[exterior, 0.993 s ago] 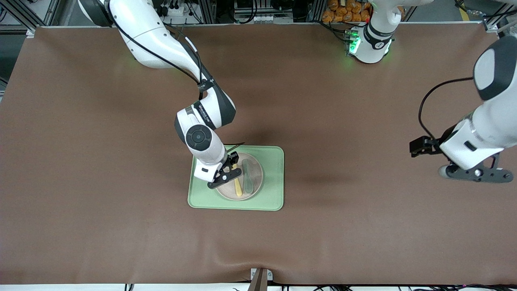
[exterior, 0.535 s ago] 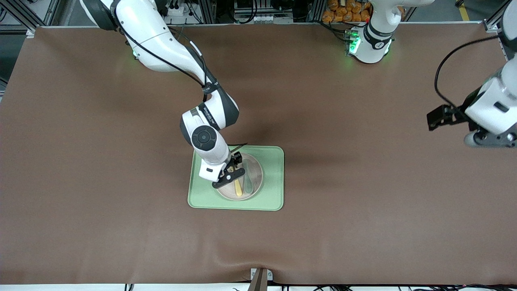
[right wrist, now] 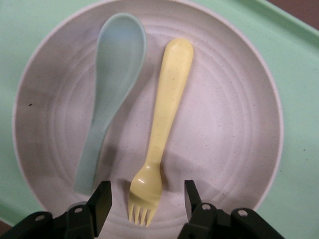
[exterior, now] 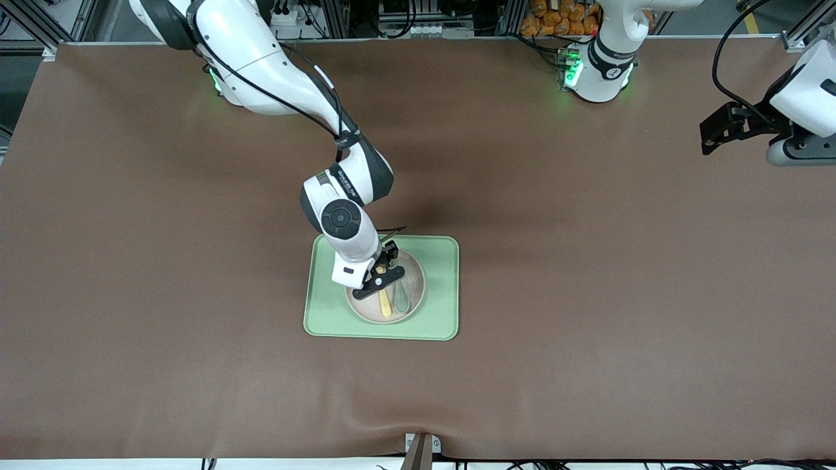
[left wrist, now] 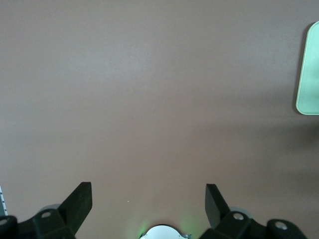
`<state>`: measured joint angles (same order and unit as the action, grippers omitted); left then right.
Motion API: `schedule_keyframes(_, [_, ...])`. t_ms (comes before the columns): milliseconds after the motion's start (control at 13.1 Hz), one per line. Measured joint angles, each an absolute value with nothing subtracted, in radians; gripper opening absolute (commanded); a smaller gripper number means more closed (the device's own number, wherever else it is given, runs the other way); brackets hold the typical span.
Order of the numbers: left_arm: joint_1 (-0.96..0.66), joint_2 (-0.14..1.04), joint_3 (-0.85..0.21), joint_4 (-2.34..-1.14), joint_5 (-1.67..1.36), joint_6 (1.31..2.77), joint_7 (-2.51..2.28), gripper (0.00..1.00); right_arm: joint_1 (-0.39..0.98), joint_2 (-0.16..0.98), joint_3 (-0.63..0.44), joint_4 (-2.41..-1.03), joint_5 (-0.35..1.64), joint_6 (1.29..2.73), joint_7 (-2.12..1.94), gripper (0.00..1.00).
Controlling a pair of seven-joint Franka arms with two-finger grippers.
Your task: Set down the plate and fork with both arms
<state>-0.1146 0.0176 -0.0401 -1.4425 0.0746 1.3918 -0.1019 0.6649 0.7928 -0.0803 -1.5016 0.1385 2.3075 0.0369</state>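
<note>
Brown surface, covered edge to edge with a mat, slightly rucked at the edge nearest the front camera.

Right arm reaches from its base down to the middle of the surface. Left arm is pulled back and waits at its own end of the surface, up in the air.

Light green tray, rectangular with rounded corners, lies flat mid-surface. One edge of it shows in the left wrist view.

Plate, round and pale, sits inside the tray, roughly in the middle of it. Ridged rings on its floor.

Right hand hangs low over the plate, fingers parted, holding nothing; the tines of the fork lie between them in the wrist view.

Left hand over bare surface, fingers spread wide, empty.

Spoon, muted teal, lies in the plate beside the fork, not touching it.

Fork, yellow, lies flat in the plate, handle end nearer the front camera.
</note>
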Motion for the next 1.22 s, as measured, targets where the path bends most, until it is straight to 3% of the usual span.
schedule_keyframes(306, [-0.115,-0.004,-0.021,-1.567,0.065,1.523,-0.102,1.0,0.668,0.799,-0.08,-1.502,0.138,2.308,0.037,0.68])
schedule_keyframes(611, [-0.127,-0.003,-0.008,-1.587,0.04,1.567,-0.102,1.0,0.687,0.811,-0.08,-1.502,0.138,2.313,0.048,0.64])
schedule_keyframes(688, [-0.13,-0.003,-0.004,-1.587,0.04,1.57,-0.102,1.0,0.688,0.812,-0.08,-1.502,0.138,2.313,0.048,0.58])
schedule_keyframes(764, [-0.131,-0.001,-0.001,-1.587,0.04,1.574,-0.101,1.0,0.688,0.812,-0.081,-1.502,0.138,2.313,0.049,0.43])
schedule_keyframes(840, [-0.131,0.0,0.003,-1.587,0.04,1.578,-0.101,1.0,0.688,0.812,-0.082,-1.501,0.138,2.313,0.049,0.1])
schedule_keyframes(917, [-0.132,0.002,0.01,-1.587,0.04,1.586,-0.097,1.0,0.688,0.812,-0.084,-1.501,0.138,2.313,0.049,0.0])
schedule_keyframes(1222, [-0.123,0.006,0.072,-1.587,0.039,1.607,-0.001,1.0,0.687,0.811,-0.094,-1.497,0.138,2.312,0.049,0.0])
